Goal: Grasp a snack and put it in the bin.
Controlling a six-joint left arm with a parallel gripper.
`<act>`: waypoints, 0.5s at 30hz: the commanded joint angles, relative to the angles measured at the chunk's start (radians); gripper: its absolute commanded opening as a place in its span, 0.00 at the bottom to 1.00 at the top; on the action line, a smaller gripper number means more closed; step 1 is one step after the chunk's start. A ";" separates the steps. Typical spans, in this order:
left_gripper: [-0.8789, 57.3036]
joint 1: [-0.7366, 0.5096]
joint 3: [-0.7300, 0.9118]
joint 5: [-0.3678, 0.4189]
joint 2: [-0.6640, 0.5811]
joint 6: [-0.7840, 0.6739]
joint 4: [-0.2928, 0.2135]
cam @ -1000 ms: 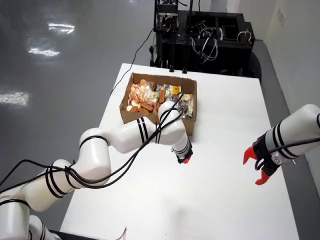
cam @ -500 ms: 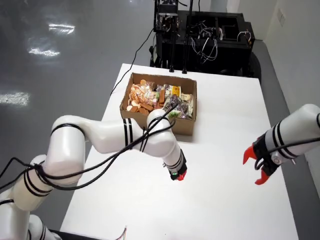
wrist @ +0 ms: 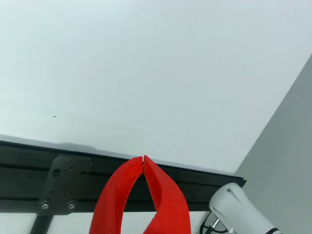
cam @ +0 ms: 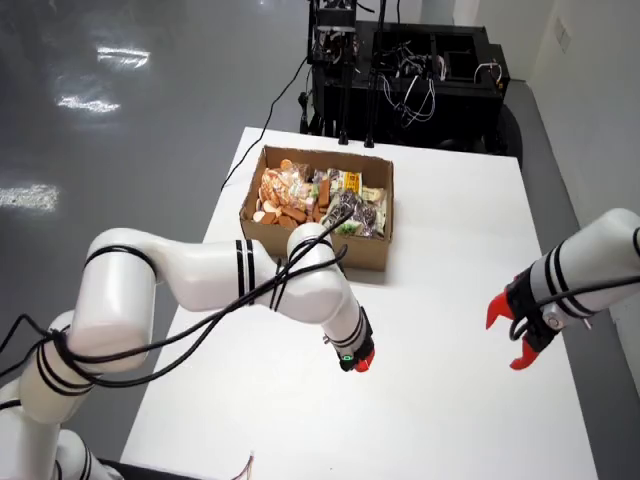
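In the overhead view the cardboard box (cam: pixel 316 212) sits on the table (cam: pixel 450 230), toward its far left part. Snack packets (cam: pixel 322 201) lie inside the box, filling it. Behind the box, past the table's far edge, stands an equipment rack (cam: pixel 405 75). In front of the box, near its front wall, the working arm's gripper (cam: pixel 357 360) hangs over the table. To the right of the box and well apart from it, nearer the front, the second arm's gripper (cam: pixel 520 335) sits above the table's right side.
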 commanded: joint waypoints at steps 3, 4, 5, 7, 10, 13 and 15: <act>0.01 -0.006 -0.003 0.032 -0.018 -0.001 0.001; 0.01 -0.008 -0.003 0.034 -0.021 0.000 0.001; 0.01 -0.008 -0.003 0.035 -0.024 0.000 0.001; 0.01 -0.010 -0.003 0.038 -0.030 -0.001 0.001; 0.01 -0.012 -0.003 0.040 -0.038 -0.009 0.001; 0.01 -0.010 -0.003 0.041 -0.045 -0.028 0.001; 0.01 -0.007 -0.003 0.041 -0.048 -0.043 0.001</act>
